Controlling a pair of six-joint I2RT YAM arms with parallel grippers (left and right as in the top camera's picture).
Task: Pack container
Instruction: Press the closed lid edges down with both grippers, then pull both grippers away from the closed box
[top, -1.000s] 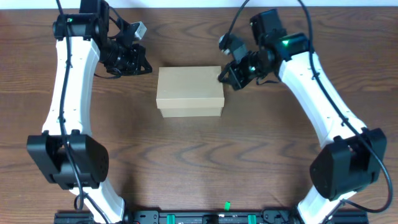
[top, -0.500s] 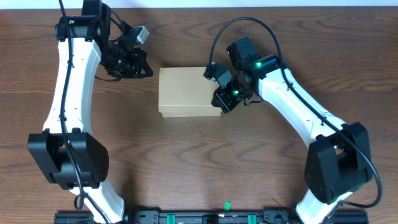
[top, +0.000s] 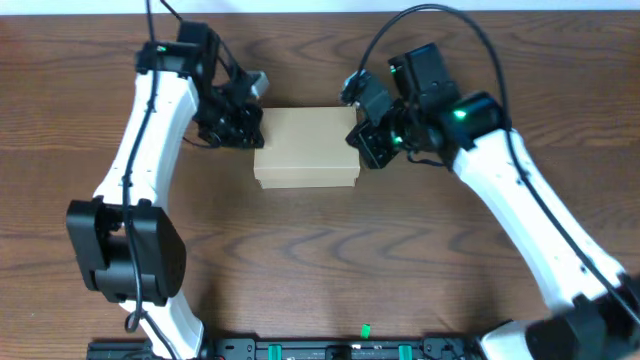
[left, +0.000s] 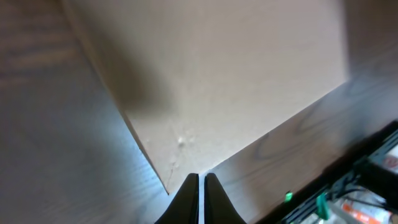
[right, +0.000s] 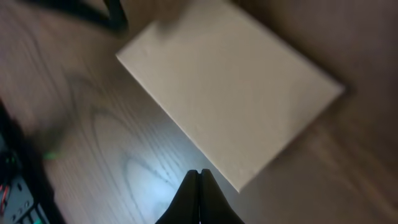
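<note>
The container (top: 305, 148) is a plain tan cardboard box, lid closed, in the middle of the wooden table. It fills much of the left wrist view (left: 211, 81) and shows in the right wrist view (right: 230, 93). My left gripper (top: 244, 128) is shut and empty, right at the box's left end; its fingertips (left: 202, 180) sit over the box's corner. My right gripper (top: 364, 140) is shut and empty at the box's right end; its fingertips (right: 199, 177) are just off the box's edge.
The dark wooden table (top: 320, 270) surrounds the box. A black rail with green parts (top: 365, 345) runs along the table's front edge. No other loose objects show.
My left gripper moved right and down to the box's left end. My right gripper rose a little at the box's right end. The box stayed put.
</note>
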